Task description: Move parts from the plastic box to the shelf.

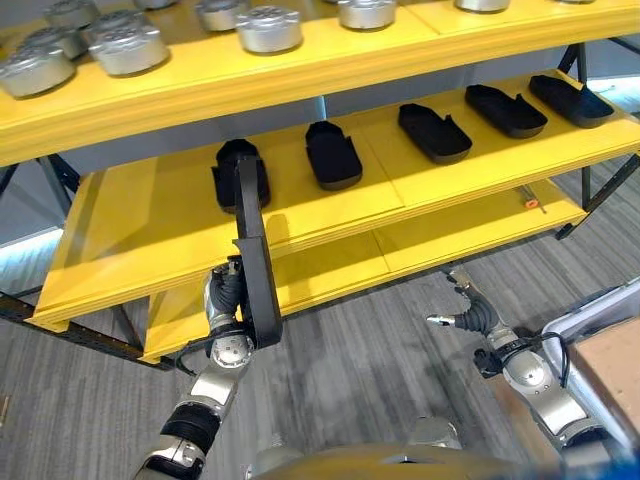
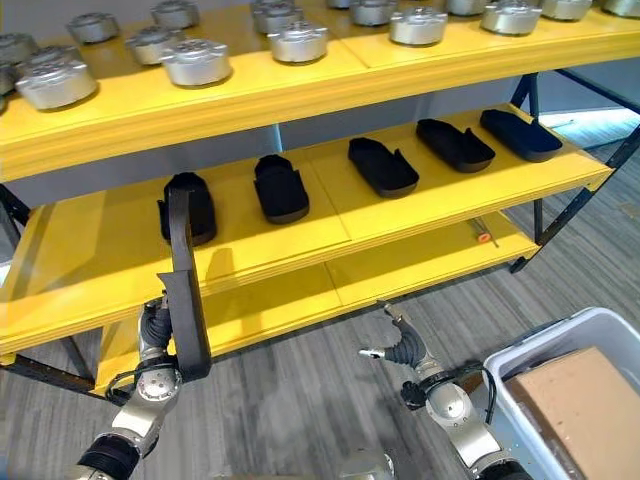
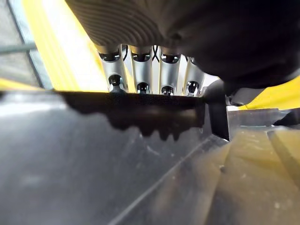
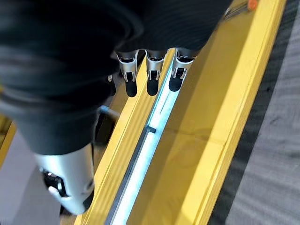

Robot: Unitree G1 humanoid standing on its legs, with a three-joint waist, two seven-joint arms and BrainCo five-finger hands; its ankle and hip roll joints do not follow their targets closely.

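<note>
While the left hand [image 1: 228,305] stands in front of the yellow shelf [image 1: 150,240] in the left eye view, its fingers are curled round the lower end of a long black part [image 1: 252,250] and hold it upright. The upper end of this part is over the middle board, just in front of a black moulded piece [image 1: 226,168] that lies there. Four more black moulded pieces [image 1: 433,132] lie in a row along the same board, apart from each other. On the top board stand round silver metal parts [image 1: 125,42]. The right hand [image 1: 468,312] hangs over the grey floor [image 1: 370,350] in front of the lowest board; its fingers are relaxed and hold nothing.

In the right eye view the same scene shows, and at the lower right corner there is the plastic box [image 2: 520,375], pale grey, with a brown cardboard block [image 2: 580,400] inside. A small orange thing [image 2: 483,238] lies on the lowest board.

In the left wrist view the silver fingers [image 3: 140,70] reach over the edge of the black part, whose dark smooth surface lies close before the camera; yellow board shows behind.

In the right wrist view the fingers [image 4: 152,77] are nearly straight and free, above the yellow boards of the shelf.
</note>
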